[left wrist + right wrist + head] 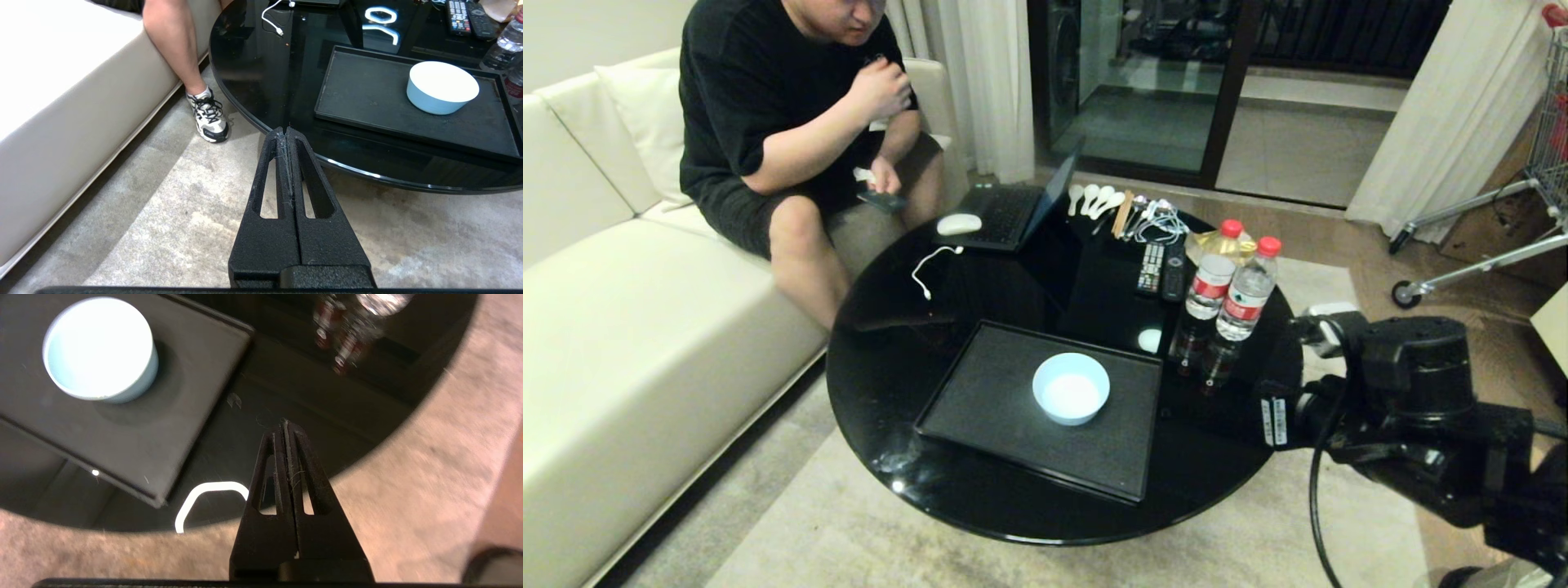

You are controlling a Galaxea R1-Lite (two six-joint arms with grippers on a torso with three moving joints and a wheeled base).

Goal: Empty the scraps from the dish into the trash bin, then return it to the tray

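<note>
The dish (1071, 388), a small pale blue bowl with a white inside, stands upright on the black tray (980, 408) on the round black table. No scraps show inside it, and the trash bin is only partly in view. My right gripper (284, 422) is shut on nothing, hanging over the table's edge to the right of the tray (175, 416), apart from the dish (100, 349). My right arm (1413, 400) shows at the right of the head view. My left gripper (286, 130) is shut and empty, low over the carpet by the table's front edge, short of the tray (367, 94) and dish (442, 87).
A person (792, 122) sits on the white sofa (621, 327) at the table's far left, one shoe (208, 116) by the table. Two water bottles (1229, 290) stand right of the tray. A laptop (1013, 208), mouse, remotes (1161, 269), spoons and cables lie at the back.
</note>
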